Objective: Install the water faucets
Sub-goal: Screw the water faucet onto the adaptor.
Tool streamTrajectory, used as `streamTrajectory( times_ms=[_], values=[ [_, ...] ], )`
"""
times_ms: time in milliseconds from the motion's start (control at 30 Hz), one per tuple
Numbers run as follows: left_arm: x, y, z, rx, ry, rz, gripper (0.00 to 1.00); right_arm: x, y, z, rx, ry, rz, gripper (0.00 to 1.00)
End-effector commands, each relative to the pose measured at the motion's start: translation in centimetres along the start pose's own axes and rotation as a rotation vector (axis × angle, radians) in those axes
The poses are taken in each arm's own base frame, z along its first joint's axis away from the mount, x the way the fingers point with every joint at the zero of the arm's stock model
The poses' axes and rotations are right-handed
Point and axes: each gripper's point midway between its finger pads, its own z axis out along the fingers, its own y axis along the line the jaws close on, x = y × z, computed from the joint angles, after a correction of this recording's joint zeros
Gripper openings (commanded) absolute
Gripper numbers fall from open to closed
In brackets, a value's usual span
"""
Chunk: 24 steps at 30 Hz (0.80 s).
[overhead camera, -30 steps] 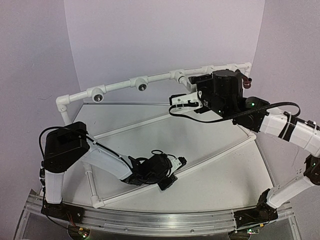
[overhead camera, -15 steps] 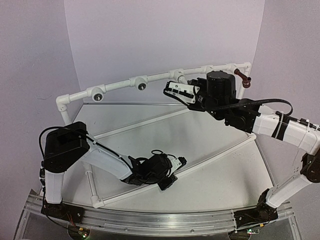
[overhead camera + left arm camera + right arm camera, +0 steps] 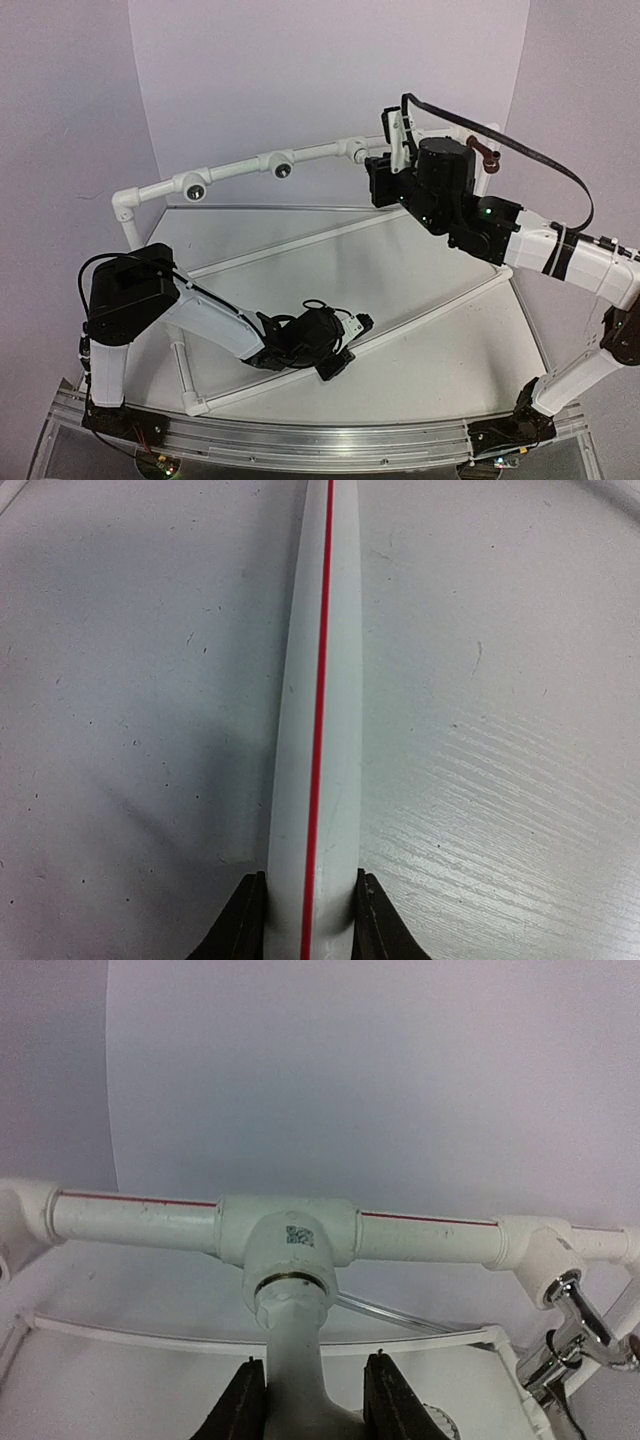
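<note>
In the right wrist view my right gripper [image 3: 310, 1365] is shut on the white plastic faucet [image 3: 298, 1335]. The faucet's threaded end sits in a white tee [image 3: 288, 1235] of the back pipe rail. In the top view this gripper [image 3: 378, 168] is at the rail's tee right of centre, and the faucet is hidden by it. The silver faucet [image 3: 578, 1310] is fitted in the neighbouring socket to the right. The dark red-brown faucet [image 3: 487, 153] sticks out at the rail's right end. My left gripper [image 3: 310, 880] is shut on a floor pipe with a red stripe [image 3: 318, 680]; it also shows in the top view [image 3: 348, 342].
The white PVC frame's back rail [image 3: 240, 168] carries two tee sockets with dark holes [image 3: 196, 190] [image 3: 284, 171] on its left half. Low white pipes [image 3: 430, 310] cross the grey table. Walls close in behind and on both sides.
My right wrist has rolled about its axis at the tee, its camera mount swinging from the left side up to the top. The left arm has not moved.
</note>
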Motion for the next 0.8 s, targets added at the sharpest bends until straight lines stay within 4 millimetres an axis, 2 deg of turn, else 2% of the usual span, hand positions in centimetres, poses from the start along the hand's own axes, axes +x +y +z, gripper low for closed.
streamTrajectory(
  times_ms=[0,100,200,333,400,467,500,667,767],
  values=[
    [18.4,1.6,-0.3,-0.069,0.561,-0.072,0.0,-1.7,2.8,0.7,-0.218,-0.05,0.995,0.0],
    [18.5,1.6,-0.4,-0.07,0.563,-0.072,0.0,-3.1,4.3,0.2,-0.34,-0.058,1.117,0.0],
    [18.5,1.6,-0.4,-0.07,0.563,-0.072,0.0,-4.1,4.7,-0.4,-0.402,-0.048,1.183,0.0],
    [18.5,1.6,-0.4,-0.068,0.563,-0.074,0.0,-3.9,4.7,-1.3,-0.437,-0.015,1.309,0.0],
    [18.6,1.6,-0.4,-0.067,0.565,-0.072,0.0,-4.6,4.8,-1.8,-0.476,-0.039,1.275,0.0],
    [18.5,1.6,-0.3,-0.064,0.563,-0.072,0.0,-5.3,5.1,-2.1,-0.484,-0.053,1.139,0.0],
    [18.5,1.6,-0.3,-0.065,0.563,-0.072,0.0,-4.9,5.3,-1.9,-0.466,-0.034,1.074,0.01],
    [18.6,1.7,-0.4,-0.069,0.566,-0.074,0.0,-2.1,5.0,-1.7,-0.367,0.053,0.706,0.49],
    [18.6,1.7,-0.4,-0.07,0.565,-0.077,0.0,-0.8,4.2,-2.1,-0.319,0.099,0.568,0.7]
  ],
)
